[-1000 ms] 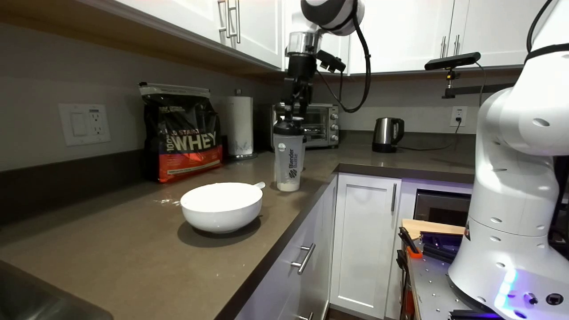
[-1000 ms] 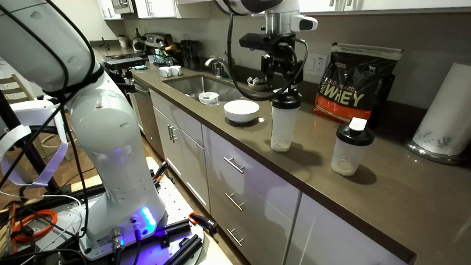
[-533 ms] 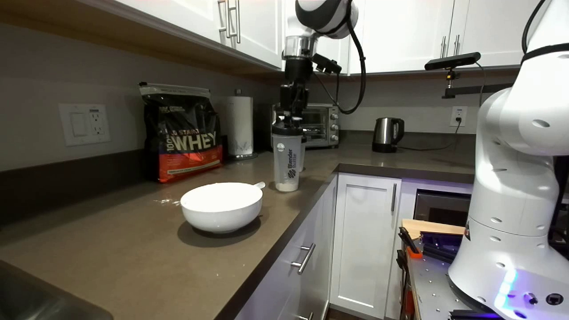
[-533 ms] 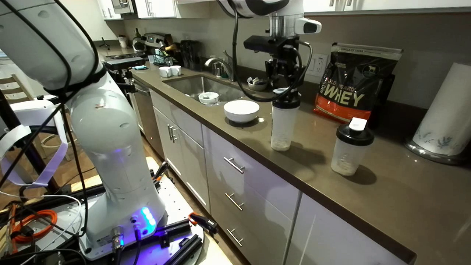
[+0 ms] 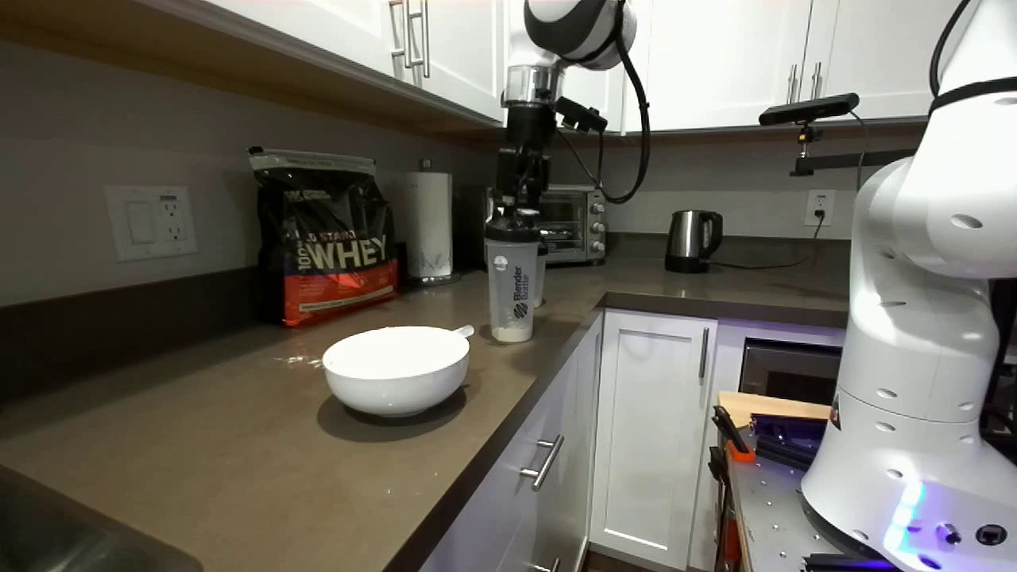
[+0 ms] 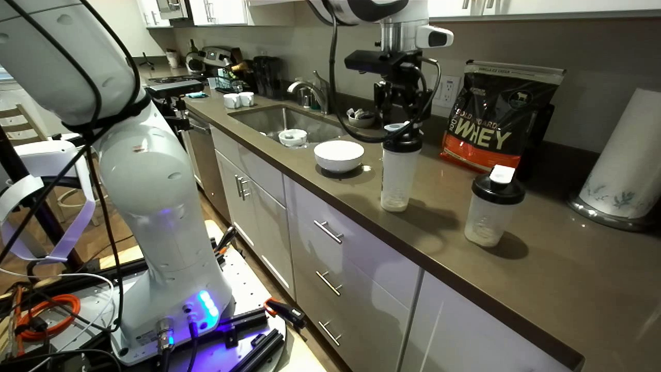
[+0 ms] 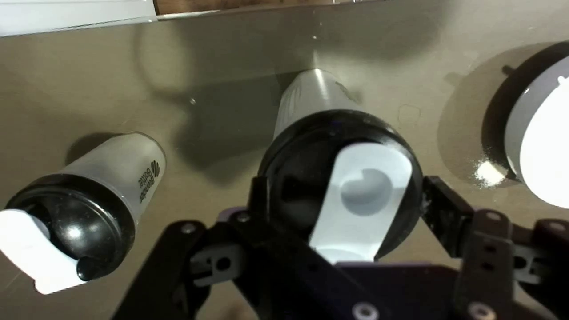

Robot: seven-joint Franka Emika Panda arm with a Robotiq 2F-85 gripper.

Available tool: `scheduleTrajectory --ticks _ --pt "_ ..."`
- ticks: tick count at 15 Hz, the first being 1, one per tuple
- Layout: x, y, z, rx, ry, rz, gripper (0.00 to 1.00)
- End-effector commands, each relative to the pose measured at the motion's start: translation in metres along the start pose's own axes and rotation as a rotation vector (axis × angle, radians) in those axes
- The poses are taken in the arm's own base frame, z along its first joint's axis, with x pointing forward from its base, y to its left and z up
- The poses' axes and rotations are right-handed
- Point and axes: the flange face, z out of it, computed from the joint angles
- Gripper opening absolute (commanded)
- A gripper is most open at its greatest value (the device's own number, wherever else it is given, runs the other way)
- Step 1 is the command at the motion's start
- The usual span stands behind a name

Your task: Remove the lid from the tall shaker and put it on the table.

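The tall shaker stands upright on the table (image 5: 222, 445) in both exterior views (image 5: 512, 286) (image 6: 396, 178), with whitish powder at its bottom. Its black lid (image 6: 402, 143) sits on top of it and carries a pale flip cap. In the wrist view the lid (image 7: 306, 164) lies between the fingers of my gripper (image 7: 346, 195). The fingers are spread about as wide as the lid, one at each side, and seem to touch its rim. Whether they press on it I cannot tell. In an exterior view the gripper (image 5: 520, 208) is right above the lid, its fingertips partly hidden.
A shorter shaker (image 6: 489, 222) with a black lid and raised white cap stands near the tall one. A white bowl (image 5: 397, 373) stands on its other side. A whey bag (image 6: 503, 119) and paper-towel roll (image 6: 627, 155) stand by the wall. The sink (image 6: 279, 116) lies beyond the bowl.
In the exterior views my gripper and wrist have shifted slightly toward the bowl and wall, a bit lower. The shaker has moved very slightly with them. The lid is still on the shaker.
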Motion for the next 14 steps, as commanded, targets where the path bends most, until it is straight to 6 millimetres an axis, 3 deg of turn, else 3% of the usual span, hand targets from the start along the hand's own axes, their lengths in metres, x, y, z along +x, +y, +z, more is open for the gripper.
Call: scheduleTrajectory --ticks 1,3,7,8,14 --pt "0.0045 0.0067 -0.0040 -0.033 -0.002 -0.009 0.74" --pt "0.0036 0.0086 -0.0059 -0.040 0.000 -0.006 0.63" --pt "0.0020 0.0120 -0.0092 -0.053 0.002 -0.001 0.68" --pt "0.0014 0.0125 -0.0096 -0.057 0.001 -0.001 0.76" --pt "-0.0006 0.0129 -0.0122 -0.067 0.000 0.002 0.63"
